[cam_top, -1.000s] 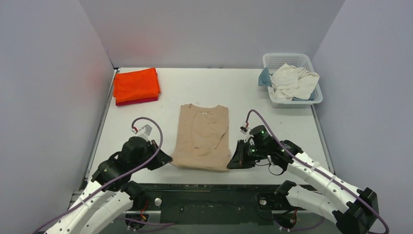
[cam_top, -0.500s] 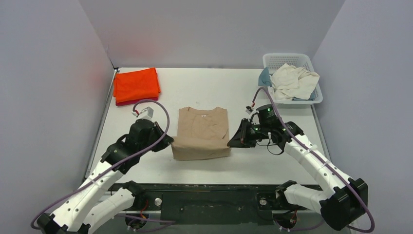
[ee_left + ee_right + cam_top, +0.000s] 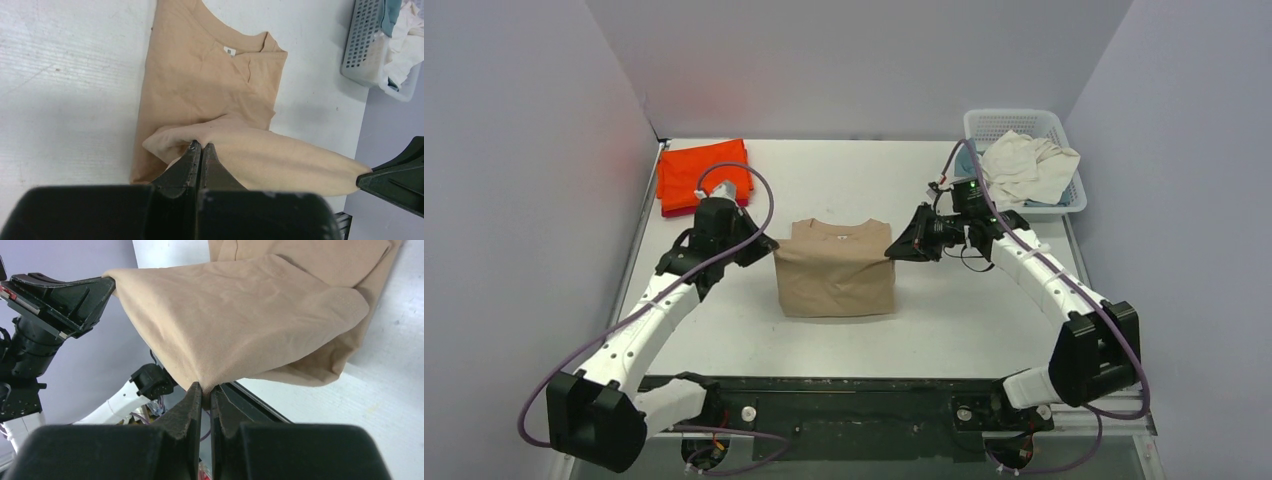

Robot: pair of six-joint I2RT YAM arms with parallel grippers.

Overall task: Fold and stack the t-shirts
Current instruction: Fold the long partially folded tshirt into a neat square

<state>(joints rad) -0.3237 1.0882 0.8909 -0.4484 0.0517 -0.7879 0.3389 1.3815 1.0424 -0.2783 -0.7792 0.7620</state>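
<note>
Since a second ago, carried from the near edge of the table (image 3: 724, 335) up to mid-table: left gripper (image 3: 764, 246) and right gripper (image 3: 898, 247), now almost level with the collar of the tan-beige t-shirt (image 3: 834, 285). Clamped tight on the shirt's lifted hem, one pair of jaws at each corner, with the cloth stretched between them and drawn back over the lower layer. Folded shorter than before, lying mid-table, collar and tag toward the far side.

Farther back on the left, folded flat: the orange t-shirt (image 3: 694, 170) on top of the dark red t-shirt (image 3: 679, 211), with only an edge of the red one showing.

At the far right corner, heaped in the white lattice basket (image 3: 1024, 122): a crumpled cream-white t-shirt (image 3: 1024, 165), with a bit of a blue t-shirt (image 3: 965, 163) at its left side.
</note>
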